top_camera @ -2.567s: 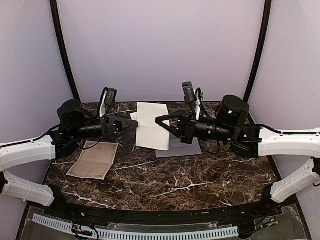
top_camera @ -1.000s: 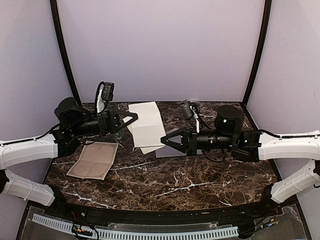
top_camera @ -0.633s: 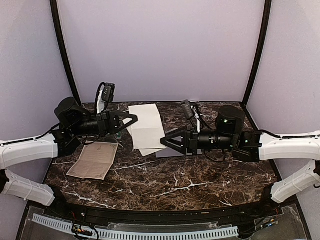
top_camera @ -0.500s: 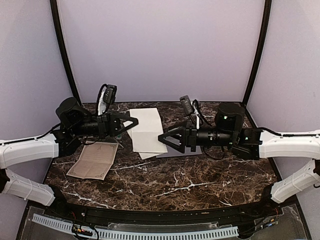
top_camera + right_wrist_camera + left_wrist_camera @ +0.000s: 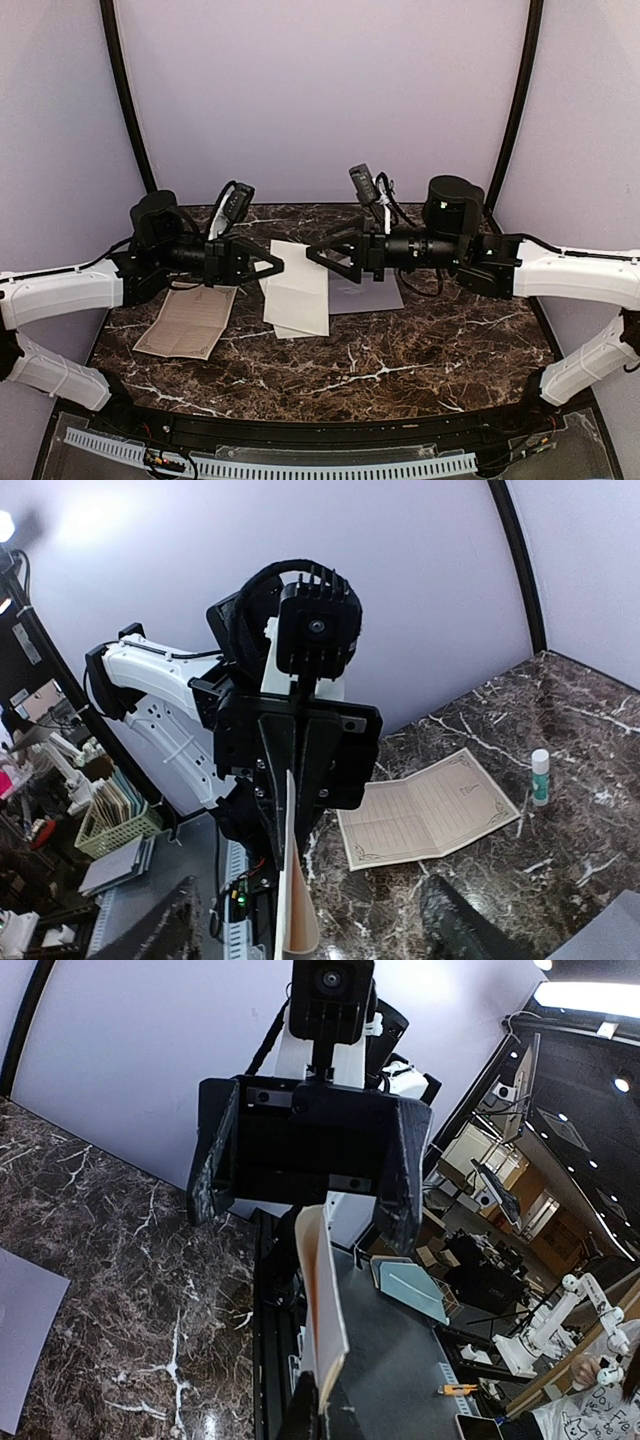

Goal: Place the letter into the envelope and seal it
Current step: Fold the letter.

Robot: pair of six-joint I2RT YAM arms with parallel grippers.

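**Your left claw held the letter up, your right claw was wide open**

Your left arm was stretched in from the left side, level above the table, with its claw pointing at the middle. Your left gripper [image 5: 278, 266] was pinched tight on the left edge of the letter [image 5: 297, 295], near its top. The letter hung down from it, and its low end hung in the air above the table. It was a thin white sheet with a fold line across it near the middle.

Your right arm was stretched in from the right side, a bit higher, so the two claws faced each other tip to tip. Your right gripper [image 5: 312, 252] had let go. Its two black fingers stood far apart, one on each side of the letter's thin edge, and did not squeeze it.

The envelope [image 5: 370, 295] lay flat on the table under your right arm, just to the right of the hanging letter. It was plain, smooth and pale grey-purple.

A tan sheet [image 5: 187, 320] with a fancy border lay open and flat near your left arm. A small glue stick [image 5: 540, 775] stood upright near it.

The table [image 5: 400, 360] was dark brown stone with white veins. The walls around it were pale purple, with two black curved poles at the back.
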